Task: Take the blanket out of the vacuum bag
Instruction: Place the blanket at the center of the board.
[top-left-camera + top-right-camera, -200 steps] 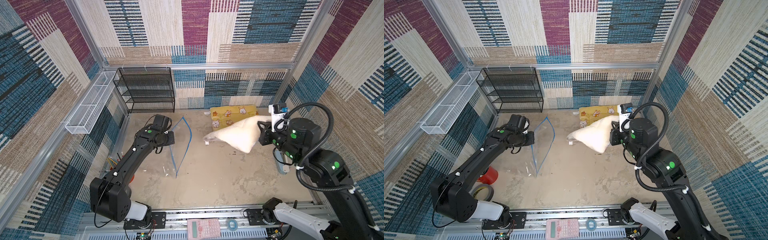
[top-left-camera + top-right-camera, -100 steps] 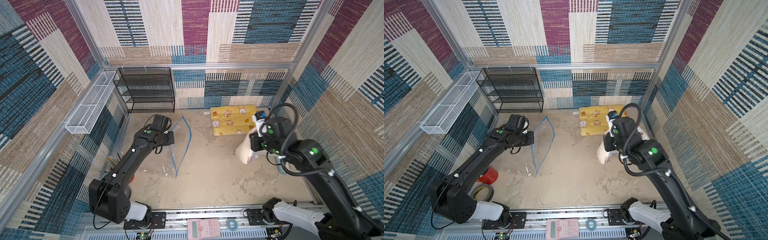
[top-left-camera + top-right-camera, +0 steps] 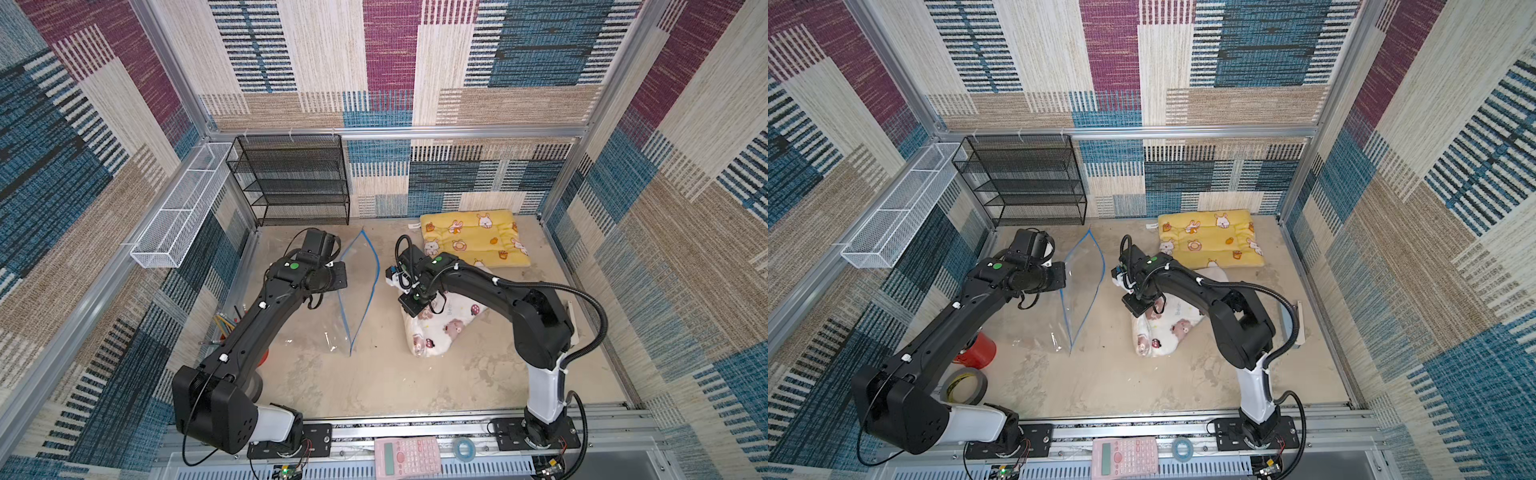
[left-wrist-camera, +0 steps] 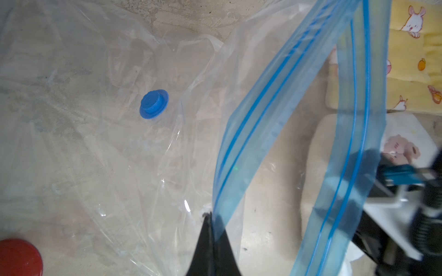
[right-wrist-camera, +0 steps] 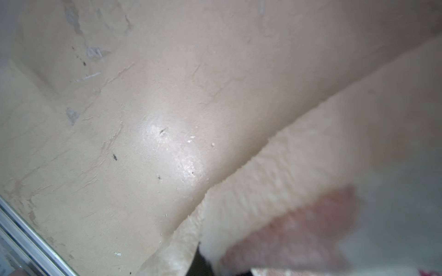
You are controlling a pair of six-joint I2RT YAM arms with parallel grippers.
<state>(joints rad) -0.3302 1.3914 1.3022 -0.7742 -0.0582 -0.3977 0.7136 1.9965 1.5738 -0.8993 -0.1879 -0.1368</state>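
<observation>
Pinching the blue zip strip of the vacuum bag, the left fingers are pressed together on the plastic. They hold that edge raised off the worktop. In both top views the bag's mouth stands open as a tall blue-rimmed loop. The clear, crinkled body trails down from it onto the worktop on the left arm's side. The round blue valve cap sits on that flattened part.

The blanket, white fleece printed with small bears, is outside the bag. It lies heaped on the worktop just beside the open mouth and apart from it. The right fingers are closed on its upper fold, with fleece bunched right against them in the right wrist view.

A yellow cartoon-print pad lies at the back, just beside the far end of the blanket. A black wire shelf stands against the rear wall, and a white wire basket hangs on the side wall. A red cup and a tape roll sit near the left arm's base. A pink calculator rests on the front rail.
</observation>
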